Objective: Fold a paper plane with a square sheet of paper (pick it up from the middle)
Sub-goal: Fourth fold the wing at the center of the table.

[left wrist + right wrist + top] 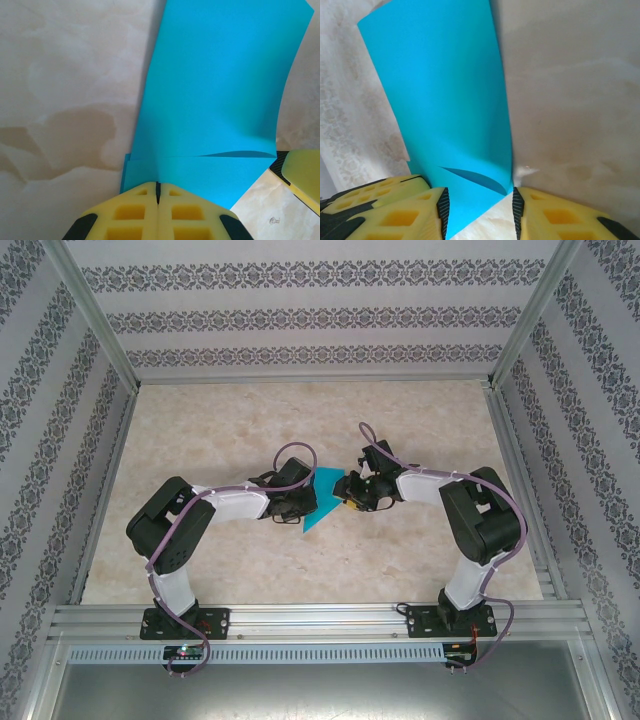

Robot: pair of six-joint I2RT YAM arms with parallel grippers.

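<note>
While the left jaws were clamped shut on the square sheet of paper (215, 90), its long axis ran straight away from them over the tabletop (60, 75); right jaws stood open, straddling a neighbouring corner.

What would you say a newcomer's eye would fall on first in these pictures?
The bright teal-blue sheet of paper, curved, at the middle of the pale marbled table, stands out at once. Then the two arms meeting at it: the yellow jaws of the left arm are shut on one edge, while those of the right arm stand open with the sheet between them.
</note>
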